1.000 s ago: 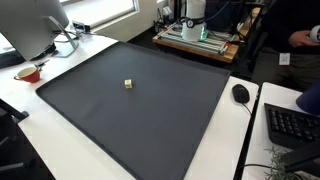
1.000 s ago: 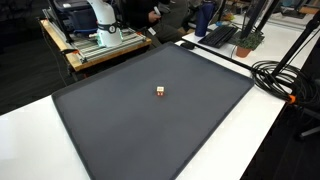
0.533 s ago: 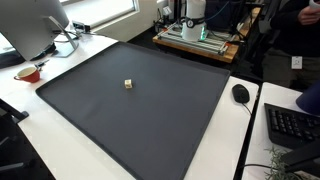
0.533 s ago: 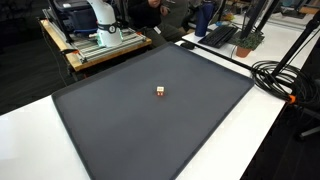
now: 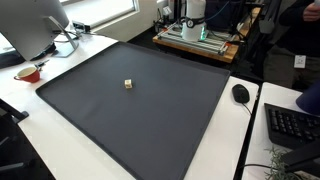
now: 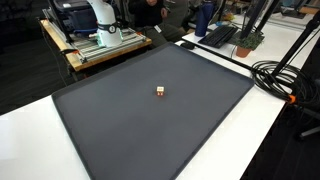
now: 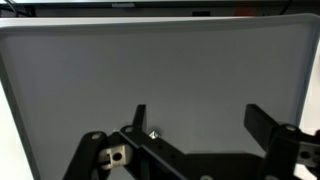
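Note:
A small pale cube [image 5: 128, 84] lies alone near the middle of a large dark grey mat [image 5: 150, 120]; it shows in both exterior views [image 6: 160, 91]. In the wrist view my gripper [image 7: 195, 112] is open and empty, high above the mat [image 7: 160, 60]. The cube [image 7: 153, 134] is a tiny speck just beside the left finger. The gripper itself is out of frame in both exterior views; only the white arm base [image 5: 195, 10] [image 6: 100, 15] shows at the back.
The mat lies on a white table [image 6: 30, 120]. A monitor [image 5: 35, 25] and a red cup [image 5: 28, 72] stand at one corner. A mouse [image 5: 240, 93] and keyboard [image 5: 292, 125] lie beside the mat. Black cables [image 6: 280, 75] run along another edge.

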Robot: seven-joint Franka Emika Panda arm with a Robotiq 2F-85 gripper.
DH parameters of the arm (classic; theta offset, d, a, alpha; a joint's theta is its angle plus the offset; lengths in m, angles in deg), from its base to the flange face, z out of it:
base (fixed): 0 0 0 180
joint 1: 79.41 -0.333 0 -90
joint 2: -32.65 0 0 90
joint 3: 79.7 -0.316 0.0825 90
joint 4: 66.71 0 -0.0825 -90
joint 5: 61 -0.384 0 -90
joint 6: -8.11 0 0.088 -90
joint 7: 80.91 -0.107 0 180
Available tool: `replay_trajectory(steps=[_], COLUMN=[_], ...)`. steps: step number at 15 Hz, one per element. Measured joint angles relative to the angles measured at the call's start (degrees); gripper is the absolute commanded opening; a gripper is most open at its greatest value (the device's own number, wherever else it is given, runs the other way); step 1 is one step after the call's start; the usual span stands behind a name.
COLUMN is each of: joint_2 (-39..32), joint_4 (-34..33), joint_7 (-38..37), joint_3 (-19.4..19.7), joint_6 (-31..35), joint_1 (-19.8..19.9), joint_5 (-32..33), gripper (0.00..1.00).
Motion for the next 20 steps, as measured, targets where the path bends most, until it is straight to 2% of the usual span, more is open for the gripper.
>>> replay_trajectory(steps=[5, 8, 11, 15, 19, 20], joint_2=[0.0, -0.1, -1.8, -7.5, -16.7, -18.6], joint_4=[0.0, 0.3, 0.4, -0.2, -3.3, -4.0], joint_7=[0.0, 1.7, 5.8, 20.8, 38.7, 40.2], joint_3=[0.0, -0.3, 1.2, 8.3, 18.6, 19.1], joint_6=[0.0, 2.1, 8.2, 17.0, 21.8, 22.0], joint_1=[0.0, 0.2, 0.7, -0.1, -4.7, -4.7], joint_5=[0.0, 5.9, 10.9, 9.7, 1.0, 0.2], gripper=[1.00, 1.00, 1.00, 1.00, 1.00, 1.00])
